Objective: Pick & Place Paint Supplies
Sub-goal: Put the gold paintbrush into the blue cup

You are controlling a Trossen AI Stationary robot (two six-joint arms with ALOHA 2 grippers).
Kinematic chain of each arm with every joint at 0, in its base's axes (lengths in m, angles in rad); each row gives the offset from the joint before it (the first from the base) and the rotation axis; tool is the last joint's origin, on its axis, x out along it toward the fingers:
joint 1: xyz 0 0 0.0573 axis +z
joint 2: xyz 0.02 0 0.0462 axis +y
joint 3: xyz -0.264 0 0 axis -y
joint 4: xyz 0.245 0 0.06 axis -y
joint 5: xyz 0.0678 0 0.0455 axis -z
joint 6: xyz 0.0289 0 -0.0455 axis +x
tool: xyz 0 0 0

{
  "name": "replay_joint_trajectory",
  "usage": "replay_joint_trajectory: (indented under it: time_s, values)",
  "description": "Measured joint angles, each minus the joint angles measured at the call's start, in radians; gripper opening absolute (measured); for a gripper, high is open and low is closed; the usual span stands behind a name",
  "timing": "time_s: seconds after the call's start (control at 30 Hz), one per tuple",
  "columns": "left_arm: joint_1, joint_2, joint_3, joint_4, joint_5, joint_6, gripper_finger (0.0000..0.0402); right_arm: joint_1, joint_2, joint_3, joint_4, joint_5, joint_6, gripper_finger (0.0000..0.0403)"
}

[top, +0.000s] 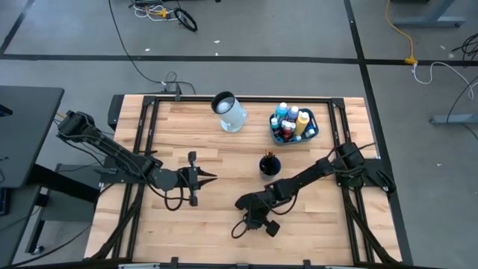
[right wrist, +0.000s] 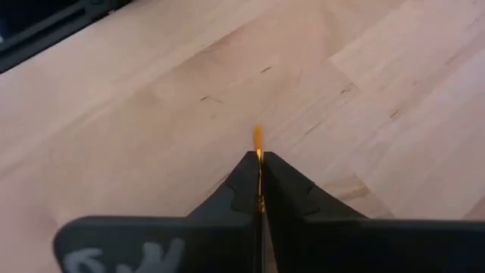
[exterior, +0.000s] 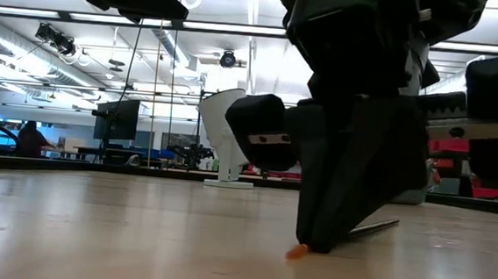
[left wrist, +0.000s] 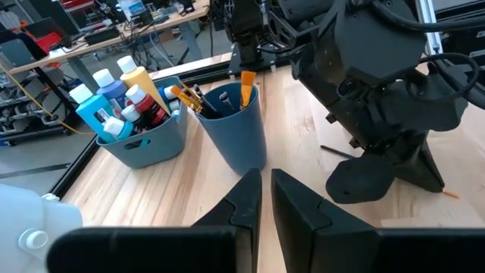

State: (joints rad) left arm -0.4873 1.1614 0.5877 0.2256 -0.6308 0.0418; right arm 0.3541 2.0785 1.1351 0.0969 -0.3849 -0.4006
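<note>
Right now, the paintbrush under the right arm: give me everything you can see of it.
The paintbrush is thin, with an orange tip and a dark handle. It lies low on the wooden table, near the front middle. The right tool is shut on it, fingers pointing down, with the orange tip poking out past them in the right wrist view. In the low view the tip sits at the tabletop and the handle slants up behind the tool. Bristle detail cannot be made out.

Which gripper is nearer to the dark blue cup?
Right. The right gripper is just below-left of the cup, shut on a paintbrush; the left gripper waits farther left.
</note>
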Motion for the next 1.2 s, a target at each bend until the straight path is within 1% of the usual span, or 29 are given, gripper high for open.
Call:
replay_joint_trajectory:
  time_s: [0.13, 0.33, 0.47, 0.67, 0.8, 0.87, 0.93, 1.0, 1.1, 1.2]
  values:
    - [0.000, 0.000, 0.000, 0.000, 0.000, -0.003, 0.0041, 0.015, 0.000, -0.001, 0.010, 0.028, 0.001, 0.0031]
    - [0.000, 0.000, 0.000, 0.000, 0.000, -0.028, 0.0041, 0.033, 0.004, -0.003, 0.072, 0.068, 0.109, 0.0069]
    - [0.000, 0.000, 0.000, 0.000, 0.001, -0.041, 0.0041, 0.048, 0.005, -0.003, 0.106, 0.076, 0.131, 0.0083]
    - [0.000, 0.000, 0.000, 0.000, 0.001, -0.053, 0.0041, 0.060, 0.010, -0.002, 0.189, 0.119, 0.141, 0.0084]
    - [0.000, 0.000, 0.000, -0.001, 0.001, -0.056, 0.0041, 0.060, 0.024, 0.001, 0.203, 0.128, 0.153, 0.0084]
    - [0.000, 0.000, 0.000, -0.001, 0.000, -0.056, 0.0041, 0.060, 0.031, -0.003, 0.183, 0.167, 0.151, 0.0084]
    - [0.000, 0.000, 0.000, -0.002, 0.000, -0.056, 0.0041, 0.056, 0.051, 0.001, 0.202, 0.181, 0.150, 0.0084]
    - [0.000, 0.000, 0.000, 0.000, 0.000, -0.056, 0.0041, 0.052, 0.057, 0.003, 0.188, 0.175, 0.157, 0.0084]
    - [0.000, 0.000, 0.001, -0.003, 0.001, -0.054, 0.0041, 0.047, 0.073, 0.002, 0.190, 0.131, 0.160, 0.0084]
    - [0.000, 0.000, 0.001, -0.010, 0.000, -0.053, 0.0041, 0.049, 0.074, -0.013, 0.200, 0.154, 0.141, 0.0084]
